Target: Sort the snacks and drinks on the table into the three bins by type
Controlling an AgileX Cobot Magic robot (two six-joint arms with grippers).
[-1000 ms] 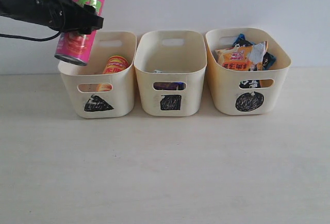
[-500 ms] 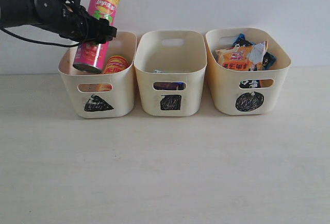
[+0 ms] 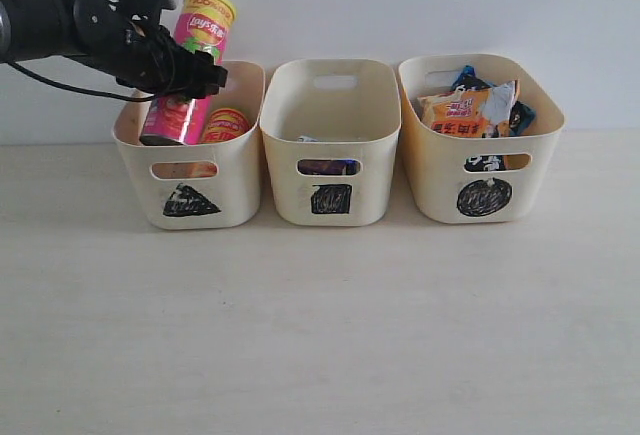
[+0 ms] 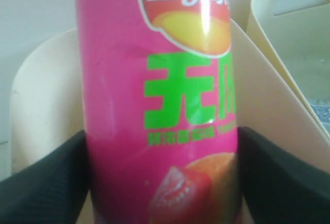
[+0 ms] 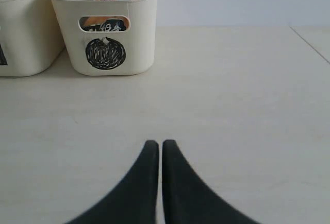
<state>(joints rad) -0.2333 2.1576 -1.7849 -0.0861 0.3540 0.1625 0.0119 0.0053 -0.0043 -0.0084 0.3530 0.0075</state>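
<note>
1. At the upper left of the exterior view, the left pincer (image 3: 188, 73) is clamped around the middle of the pink chip tube (image 3: 204, 30). Its black fingers (image 4: 46, 188) press against either side of the tube.
2. The tube is tilted, with its yellow end up and leaning right. Its lower end dips below the rim of the triangle bin (image 3: 238, 170), the leftmost of three cream tubs standing in a row across the upper half of the frame.
3. The tube's red-and-yellow logo reads "Lay's". The left wrist view shows large green Chinese characters under the logo, then a line of smaller green print too blurred to read, and a picture of a tomato slice.
4. Just right of the tube's lower end, in the same bin, lies the yellow chip tube (image 3: 225, 125). Whether the two touch cannot be told.
5. The square bin (image 3: 330, 120), at centre, shows a dark purple drink carton (image 3: 325, 167) through its handle cutout.
6. The circle bin (image 3: 435, 170), at right, is heaped above its rim with the orange chip bag (image 3: 455, 110), whose red lettering is too small to read. The blue-white-black chip bag (image 3: 505, 105) sits beside it.
7. Each bin carries its shape scribbled in black on the front, below the cutout.
8. The right pincer (image 5: 160, 154) is closed on nothing, its tips together well above the pale bench (image 3: 320, 335).
</note>
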